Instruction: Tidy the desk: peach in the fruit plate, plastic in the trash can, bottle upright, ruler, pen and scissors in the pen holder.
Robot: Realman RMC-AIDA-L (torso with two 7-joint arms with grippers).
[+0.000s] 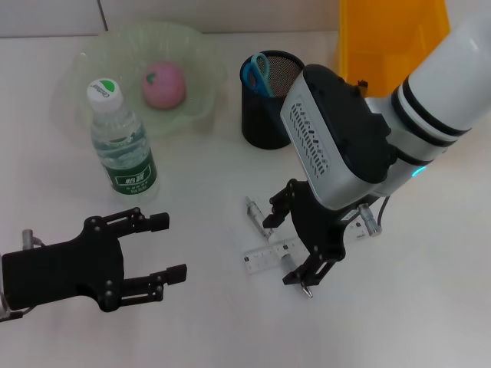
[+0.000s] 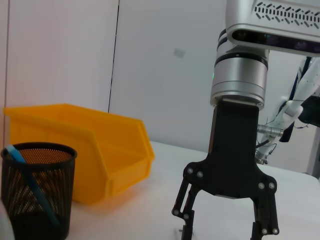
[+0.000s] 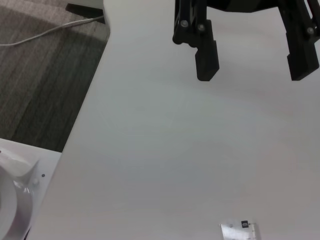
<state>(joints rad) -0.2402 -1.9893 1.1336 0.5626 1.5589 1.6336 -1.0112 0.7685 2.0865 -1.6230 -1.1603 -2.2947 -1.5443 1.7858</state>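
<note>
My right gripper [image 1: 288, 247] hangs open just above the table, its jaws on either side of the clear ruler [image 1: 268, 257] and the silver pen [image 1: 255, 210] that crosses it. The left wrist view shows that gripper [image 2: 224, 225] from the side. Near the table's front left, my left gripper [image 1: 163, 249] is open and holds nothing. A pink peach [image 1: 163, 83] lies in the green fruit plate [image 1: 84, 61]. The bottle [image 1: 121, 142] stands upright beside the plate. Blue-handled scissors [image 1: 256, 71] stick out of the black mesh pen holder [image 1: 265, 115]. Some plastic shows.
A yellow bin [image 1: 391, 34] stands at the back right, behind the pen holder [image 2: 37, 195]; it also shows as the yellow bin [image 2: 85, 145] in the left wrist view. The right wrist view shows the ruler's end [image 3: 240, 231], the right gripper's fingers and the table's edge with floor beyond.
</note>
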